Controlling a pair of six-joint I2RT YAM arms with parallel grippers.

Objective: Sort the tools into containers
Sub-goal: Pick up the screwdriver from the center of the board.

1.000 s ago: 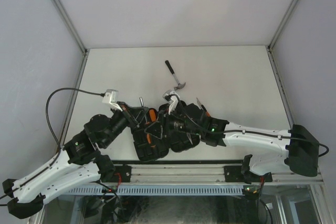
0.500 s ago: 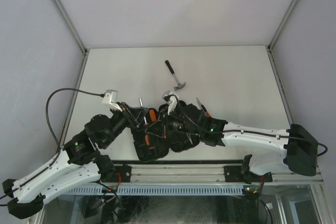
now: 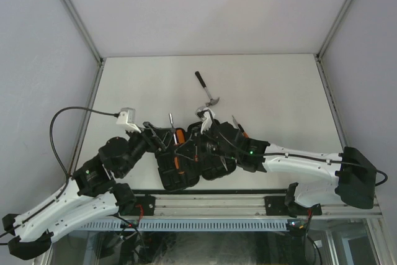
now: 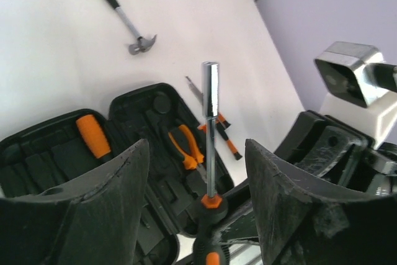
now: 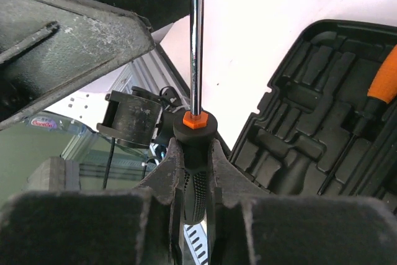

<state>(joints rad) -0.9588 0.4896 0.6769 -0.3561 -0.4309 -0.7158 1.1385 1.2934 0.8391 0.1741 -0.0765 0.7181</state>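
Seen from above, my left arm (image 3: 68, 200) and right arm (image 3: 304, 161) are meeting over the open black tool case (image 3: 177, 178), which is lying at the near edge of the table (image 3: 279, 85). The claw hammer (image 3: 208, 90) is lying alone beyond the case, and loose slim screwdrivers (image 3: 239, 126) are lying just beside its right side. From my left wrist, my left gripper (image 4: 198, 153) is standing spread wide. Its fingers (image 4: 93, 203) are flanking the steel shaft of the long screwdriver (image 4: 210, 128), which is rising between them and touching neither. Below, the orange-handled pliers (image 4: 186, 146) are sitting in one half of the case and an orange-handled tool (image 4: 93, 136) is sitting in the other. From my right wrist, my right gripper (image 5: 193, 162) is pinching the long screwdriver by its black handle, the jaws pressed together just under the orange collar and the shaft pointing straight up past one of my left fingers. The case's moulded slots are showing to the right, beside the handle rather than under it
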